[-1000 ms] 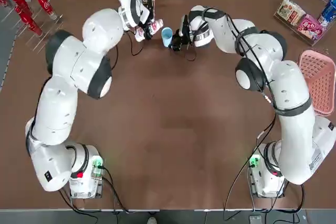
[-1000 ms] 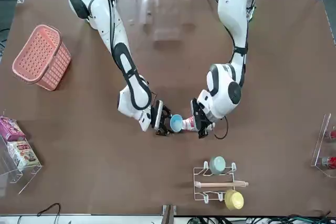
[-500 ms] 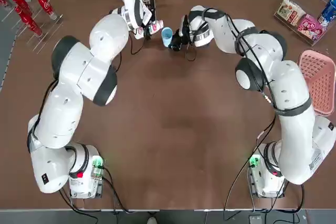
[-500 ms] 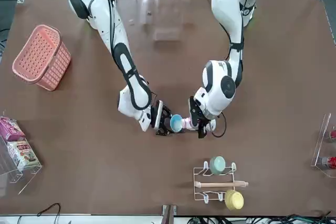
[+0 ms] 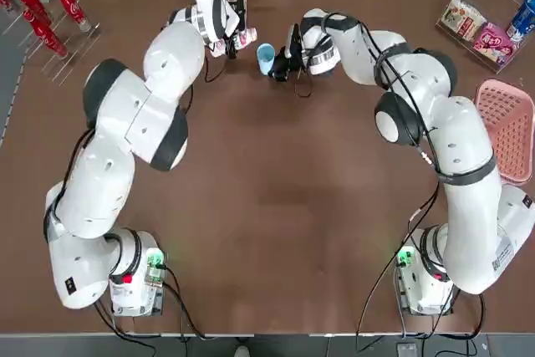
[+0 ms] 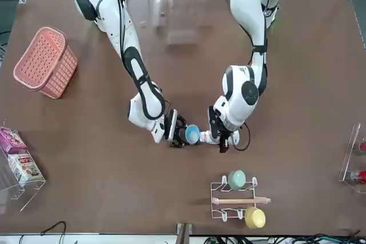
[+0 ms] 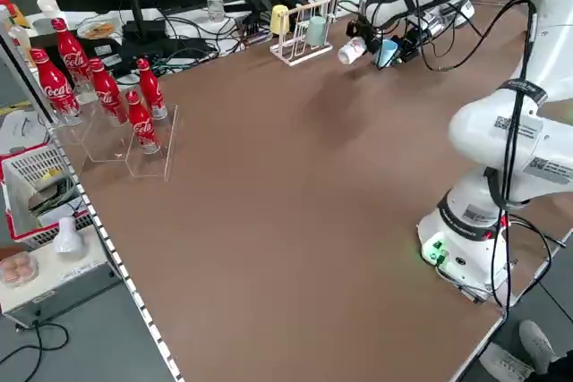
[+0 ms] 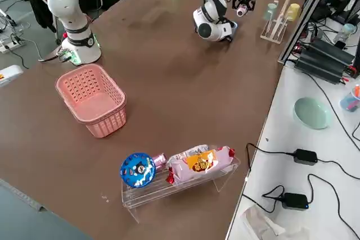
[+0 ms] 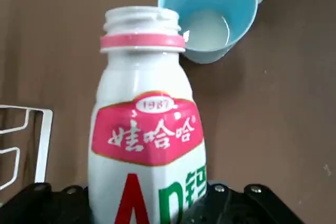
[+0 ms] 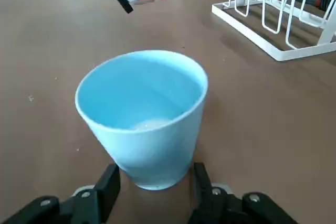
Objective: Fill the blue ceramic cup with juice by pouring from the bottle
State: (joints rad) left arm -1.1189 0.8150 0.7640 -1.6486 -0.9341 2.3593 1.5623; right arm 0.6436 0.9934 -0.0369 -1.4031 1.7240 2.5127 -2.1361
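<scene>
We have the blue ceramic cup (image 10: 152, 150) out over the far part of the worktop (image 5: 276, 206), a little of pale liquid lying in its bottom. The right tool (image 10: 152, 192) grips it: the two fingers are closed on the cup's lower part, one on each side, and its mouth faces up. Just beside it is the bottle (image 9: 147, 129), uncapped, a pink ring round its neck and a red label on its body. The left tool (image 9: 149, 203) is closed on the bottle's lower body, its fingers on opposite sides, and holds it tipped over on its side with the neck toward the cup. From the views we have, we can't quite tell whether neck and rim touch, or whether anything is flowing.

Near the pair stands a white rack (image 6: 234, 201) carrying a mint-green cup (image 6: 237, 179) and a yellow cup (image 6: 255, 218). Well apart, on the robot's right, sits a pink basket (image 6: 46, 63).
</scene>
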